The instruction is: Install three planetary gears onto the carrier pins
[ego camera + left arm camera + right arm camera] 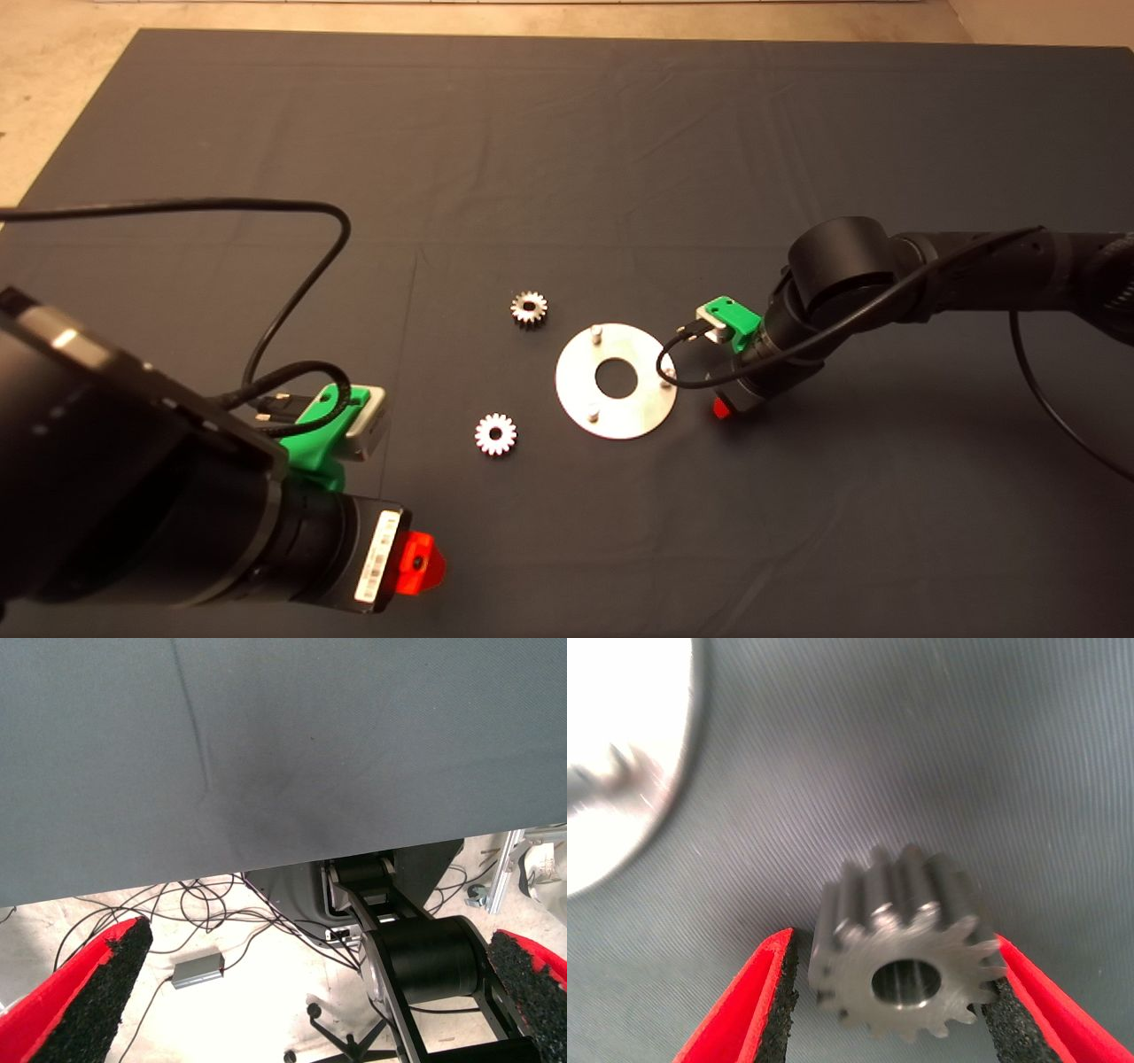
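Beside the disc (616,381), at its three o'clock edge, the right gripper (722,408) is being held low over the mat (567,133), and a planetary gear (908,943) is being pinched between its jaws, the black pads being pressed against the teeth on either side. In the right wrist view the held gear is being shown with its dark centre hole facing the camera and the bright rim of the disc lying near it. On the disc, the three carrier pins (597,333) are being left bare: none is being covered by a gear. Two more gears are being left flat on the surface, one (529,308) at about ten o'clock of the disc, the other (495,434) at about eight o'clock, both apart from it. The left gripper (416,563) is being kept parked at the lower left of the head view, its jaws spread wide with nothing between them.

The first gear is judged to be in hand, with installation not yet begun. For the next move, the gear's bore would have to be brought directly over a pin, most likely the one at three o'clock, its axis being kept upright, before it is lowered and released.
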You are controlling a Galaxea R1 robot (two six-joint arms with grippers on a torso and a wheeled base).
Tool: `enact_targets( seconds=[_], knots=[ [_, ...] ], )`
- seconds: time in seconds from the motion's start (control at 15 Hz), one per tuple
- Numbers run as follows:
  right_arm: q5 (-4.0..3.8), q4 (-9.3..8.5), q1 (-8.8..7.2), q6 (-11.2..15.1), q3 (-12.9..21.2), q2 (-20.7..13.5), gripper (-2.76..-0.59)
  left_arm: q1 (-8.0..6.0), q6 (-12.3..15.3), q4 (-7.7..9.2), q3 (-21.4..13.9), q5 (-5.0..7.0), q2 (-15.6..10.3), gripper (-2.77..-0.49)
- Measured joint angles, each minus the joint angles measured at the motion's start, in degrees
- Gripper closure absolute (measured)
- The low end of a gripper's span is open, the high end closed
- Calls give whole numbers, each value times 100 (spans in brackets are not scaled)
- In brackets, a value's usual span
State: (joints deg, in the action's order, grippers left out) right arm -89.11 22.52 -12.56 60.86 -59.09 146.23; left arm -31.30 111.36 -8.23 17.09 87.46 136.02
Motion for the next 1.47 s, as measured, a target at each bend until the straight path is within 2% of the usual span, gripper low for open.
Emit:
enact_targets(
  seconds=[0.33, 0.4, 0.47, 0.87, 1.47],
  knots=[
    [24, 20, -20, -105, -74, 66, -137, 48, 0, 0, -1, 0, 0, -276],
    [9, 24, -26, -107, -80, 65, -128, 48, 0, 0, -1, 0, 0, -276],
    [39, 35, -34, -129, -96, 65, -125, 49, 0, 3, -1, -2, 2, -276],
    [45, 44, -37, -162, -108, 61, -118, 126, 0, 3, -10, 0, 2, -276],
    [48, 63, -37, -166, -108, 60, -111, 126, 0, 5, -12, 0, 2, -276]
  ],
)
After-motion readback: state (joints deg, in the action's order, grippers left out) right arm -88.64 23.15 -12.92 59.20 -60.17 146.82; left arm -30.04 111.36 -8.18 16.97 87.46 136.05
